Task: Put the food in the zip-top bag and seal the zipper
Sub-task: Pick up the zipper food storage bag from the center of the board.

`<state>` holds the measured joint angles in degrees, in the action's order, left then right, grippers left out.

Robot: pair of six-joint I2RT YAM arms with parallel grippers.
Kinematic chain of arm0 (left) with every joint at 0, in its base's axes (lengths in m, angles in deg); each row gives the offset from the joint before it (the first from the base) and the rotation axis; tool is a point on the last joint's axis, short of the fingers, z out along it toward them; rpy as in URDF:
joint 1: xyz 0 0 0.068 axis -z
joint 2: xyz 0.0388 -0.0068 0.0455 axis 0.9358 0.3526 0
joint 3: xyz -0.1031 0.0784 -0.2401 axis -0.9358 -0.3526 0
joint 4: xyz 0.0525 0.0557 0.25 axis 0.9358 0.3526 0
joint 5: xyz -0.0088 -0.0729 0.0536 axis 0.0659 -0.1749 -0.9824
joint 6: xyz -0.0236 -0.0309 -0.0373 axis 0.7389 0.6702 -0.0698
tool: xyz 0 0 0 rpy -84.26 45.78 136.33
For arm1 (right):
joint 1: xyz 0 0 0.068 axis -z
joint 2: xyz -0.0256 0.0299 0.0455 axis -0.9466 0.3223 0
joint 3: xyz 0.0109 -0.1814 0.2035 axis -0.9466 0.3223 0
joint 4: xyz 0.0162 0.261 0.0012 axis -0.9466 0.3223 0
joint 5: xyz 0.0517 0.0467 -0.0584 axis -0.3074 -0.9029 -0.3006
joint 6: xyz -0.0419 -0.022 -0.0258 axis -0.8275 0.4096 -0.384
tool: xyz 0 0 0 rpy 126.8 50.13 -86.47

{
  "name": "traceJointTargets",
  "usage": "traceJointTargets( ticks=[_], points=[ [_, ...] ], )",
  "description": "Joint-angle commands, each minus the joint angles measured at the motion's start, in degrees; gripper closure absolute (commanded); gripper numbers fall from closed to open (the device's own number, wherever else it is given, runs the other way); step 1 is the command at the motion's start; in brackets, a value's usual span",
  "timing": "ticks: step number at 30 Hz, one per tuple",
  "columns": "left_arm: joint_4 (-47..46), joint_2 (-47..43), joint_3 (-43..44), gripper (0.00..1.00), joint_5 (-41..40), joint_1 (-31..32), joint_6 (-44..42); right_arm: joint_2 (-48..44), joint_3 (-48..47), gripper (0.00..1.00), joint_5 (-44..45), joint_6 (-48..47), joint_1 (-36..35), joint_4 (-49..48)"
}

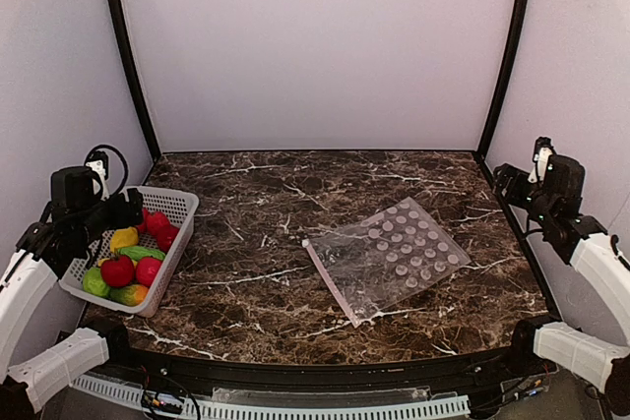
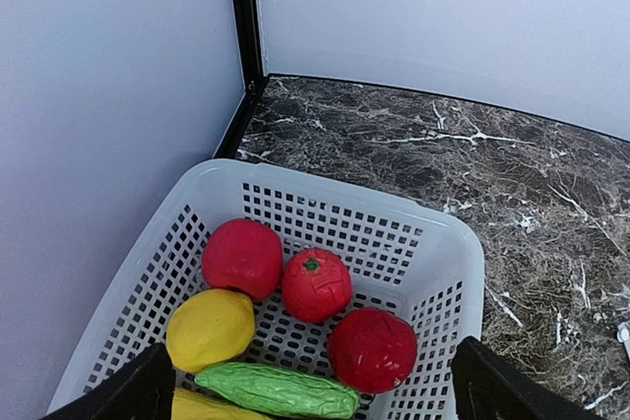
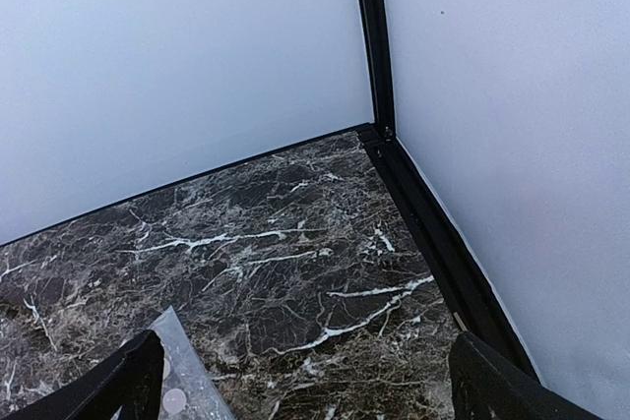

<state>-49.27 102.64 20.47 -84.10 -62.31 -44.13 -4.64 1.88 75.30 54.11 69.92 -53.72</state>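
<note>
The food lies in a white mesh basket [image 1: 175,206] at the left: red pieces [image 1: 117,270], a yellow one [image 1: 124,238] and green ones [image 1: 94,283]. The left wrist view shows three red pieces [image 2: 372,349], a yellow lemon [image 2: 210,329] and a green cucumber [image 2: 277,390] in it. The clear dotted zip-top bag [image 1: 394,253] lies flat at centre right, its pale pink zipper [image 1: 330,282] on the left edge. My left gripper [image 2: 310,400] hangs open and empty above the basket. My right gripper [image 3: 300,390] is open and empty over bare table beside the bag's corner [image 3: 177,381].
White walls enclose the dark marble table [image 1: 276,204] at the back and sides, with black corner posts [image 1: 126,56]. The basket's rim [image 2: 325,184] stands near the left wall. A black ledge [image 3: 433,233] runs along the right wall.
</note>
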Motion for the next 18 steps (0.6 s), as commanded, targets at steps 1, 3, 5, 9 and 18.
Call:
traceJointTargets(
  ticks=[1,3,5,9,18],
  points=[
    [-0.37,0.23,1.37,0.01,-2.13,0.44,1.28,-0.40,-2.05,0.01,-0.16,1.14,0.55,0.40],
    [-0.15,0.33,1.66,0.01,-2.71,0.50,1.54,-0.33,-2.55,0.01,-0.77,0.73,0.61,0.75],
    [-0.13,0.27,1.81,0.01,-3.17,0.54,1.89,-0.11,-3.07,0.01,-1.45,0.28,0.65,1.16],
    [-1.40,0.24,1.76,0.01,-1.23,0.55,1.82,0.82,-4.58,0.01,-4.68,-1.32,0.69,2.25],
    [-7.98,12.73,8.06,0.04,18.52,1.26,-3.93,8.49,-8.26,0.09,-9.46,-3.63,-6.70,7.43]
  ],
)
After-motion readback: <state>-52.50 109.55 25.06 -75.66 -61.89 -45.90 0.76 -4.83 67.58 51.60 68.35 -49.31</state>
